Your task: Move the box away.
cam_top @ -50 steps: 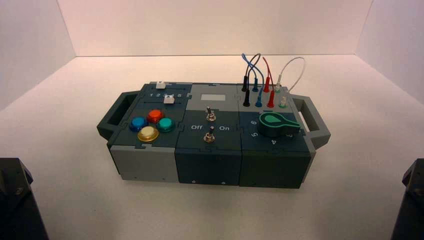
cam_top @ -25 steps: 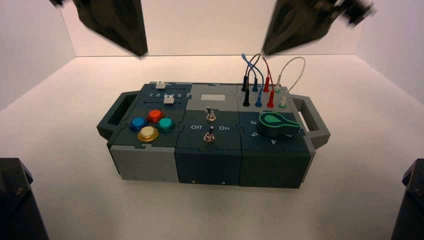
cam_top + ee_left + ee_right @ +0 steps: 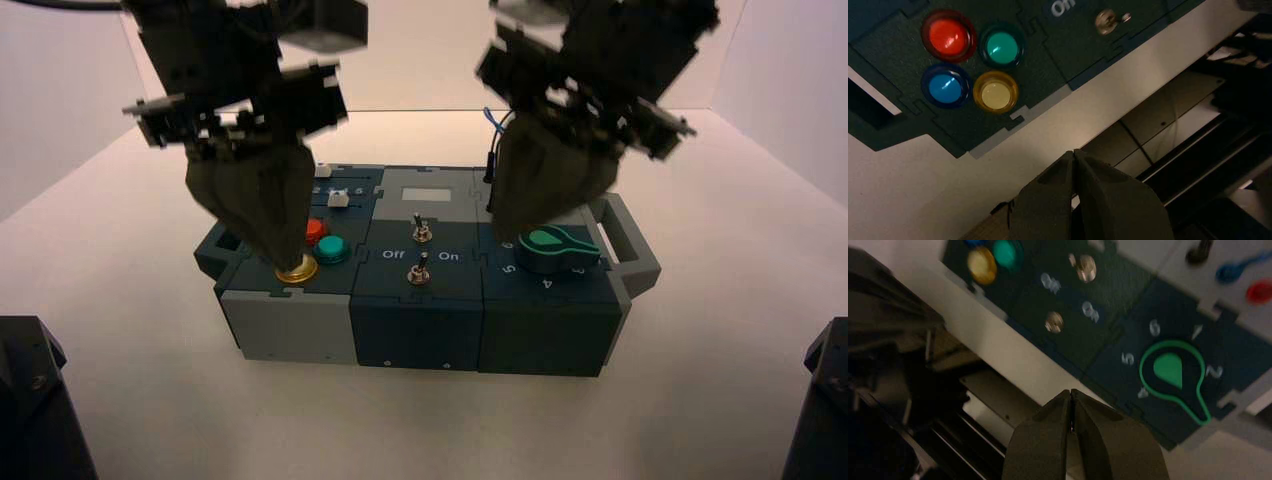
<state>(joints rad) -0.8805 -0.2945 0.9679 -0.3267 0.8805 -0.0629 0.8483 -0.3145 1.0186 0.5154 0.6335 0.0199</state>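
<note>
The box [image 3: 420, 300], dark teal and grey with side handles, stands in the middle of the white table. On it sit red, blue, green and yellow round buttons [image 3: 996, 93], two toggle switches [image 3: 422, 250], a green dial knob [image 3: 550, 248] and plugged wires. My left gripper [image 3: 285, 262] hangs shut and empty in front of the box, by the button cluster; in the left wrist view it [image 3: 1074, 152] is off the box's near edge. My right gripper [image 3: 505, 232] hangs shut and empty in front of the box on the knob's side; the right wrist view shows its tips [image 3: 1070, 391] joined.
White walls enclose the table [image 3: 700, 330] at the back and both sides. Dark arm bases stand at the near left corner [image 3: 35, 400] and near right corner [image 3: 822, 400].
Both arms have come down from the top of the high view to hang low in front of the box. The box has not moved.
</note>
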